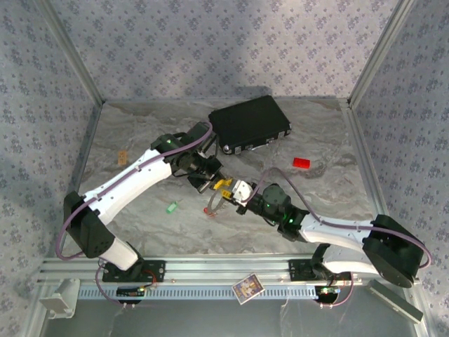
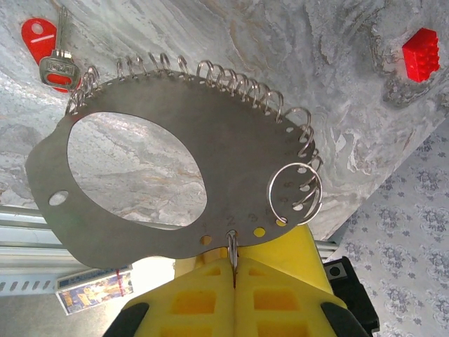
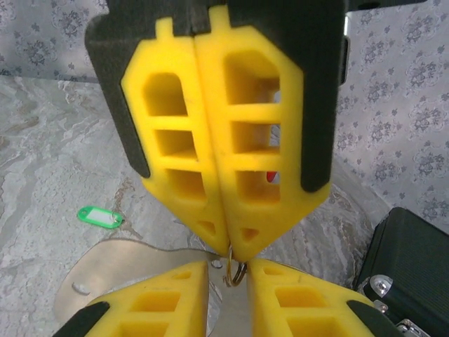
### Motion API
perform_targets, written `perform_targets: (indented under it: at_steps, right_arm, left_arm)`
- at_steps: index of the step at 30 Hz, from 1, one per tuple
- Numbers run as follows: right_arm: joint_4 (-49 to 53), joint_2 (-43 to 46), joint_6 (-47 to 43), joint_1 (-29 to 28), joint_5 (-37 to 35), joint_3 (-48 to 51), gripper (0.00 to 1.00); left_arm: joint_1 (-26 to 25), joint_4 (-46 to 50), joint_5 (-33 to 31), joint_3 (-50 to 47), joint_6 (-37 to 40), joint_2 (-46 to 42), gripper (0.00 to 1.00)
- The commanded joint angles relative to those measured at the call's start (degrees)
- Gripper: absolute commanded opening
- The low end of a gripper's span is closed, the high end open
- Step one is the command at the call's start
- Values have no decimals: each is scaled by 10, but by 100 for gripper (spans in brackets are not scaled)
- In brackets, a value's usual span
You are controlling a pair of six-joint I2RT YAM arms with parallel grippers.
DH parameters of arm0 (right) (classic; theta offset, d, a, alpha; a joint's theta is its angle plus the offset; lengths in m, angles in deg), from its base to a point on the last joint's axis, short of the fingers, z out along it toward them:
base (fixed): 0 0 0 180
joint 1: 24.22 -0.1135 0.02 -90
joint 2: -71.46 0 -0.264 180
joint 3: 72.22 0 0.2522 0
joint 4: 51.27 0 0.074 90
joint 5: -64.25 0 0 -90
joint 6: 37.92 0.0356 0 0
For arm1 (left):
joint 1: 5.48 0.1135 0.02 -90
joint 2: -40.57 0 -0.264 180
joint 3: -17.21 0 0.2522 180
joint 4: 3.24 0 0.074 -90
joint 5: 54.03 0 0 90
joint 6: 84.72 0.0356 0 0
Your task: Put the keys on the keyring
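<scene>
Closest to the left wrist camera, the left gripper [image 2: 233, 270] has its jaws together, clamped on the lower edge of the keyring [image 2: 231, 154] (a flat metal plate with an oval hole, its rim strung with small split rings), holding it up off the table [image 2: 337, 63]. From the right wrist camera, the right gripper [image 3: 230, 265] faces it tip to tip. Its jaws stand a little apart on either side of one small ring [image 3: 235, 274] at the plate's edge, and they do not look closed on it. Only the red key is on. The red key [image 2: 35, 38] hangs from the plate's rim, and the green key [image 3: 98, 216] lies well apart to the side. By my reading the task is partway through: a ring is being readied, and the green key has yet to be picked up and threaded.
</scene>
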Motion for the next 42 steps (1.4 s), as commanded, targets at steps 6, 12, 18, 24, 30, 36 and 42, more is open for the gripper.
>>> perform_targets:
  at_steps: [6,12,18,24,30,36,42]
  right_arm:
    - [-35,-13,2,5,-10,-27,10]
    - [-24,-4,6,8,-12,-29,0]
    - [36,23,16,14,-4,-39,0]
    - [130,58,23,31,34,-62,0]
    - [220,87,30,58,92,-84,0]
    - [290,94,16,76,142,-109,0]
    - [386,98,-14,87,199,-155,0]
  left_arm:
    - [0,-10,24,-7,-29,-24,0]
    - [2,-37,-17,-11,14,-48,10]
    - [8,-107,-233,-56,114,-141,47]
    - [11,-236,-301,-127,445,-186,54]
    - [11,-350,-271,-227,728,-219,52]
    - [9,-407,-267,-308,903,-266,49]
    - [9,-489,-154,-416,1078,-351,46]
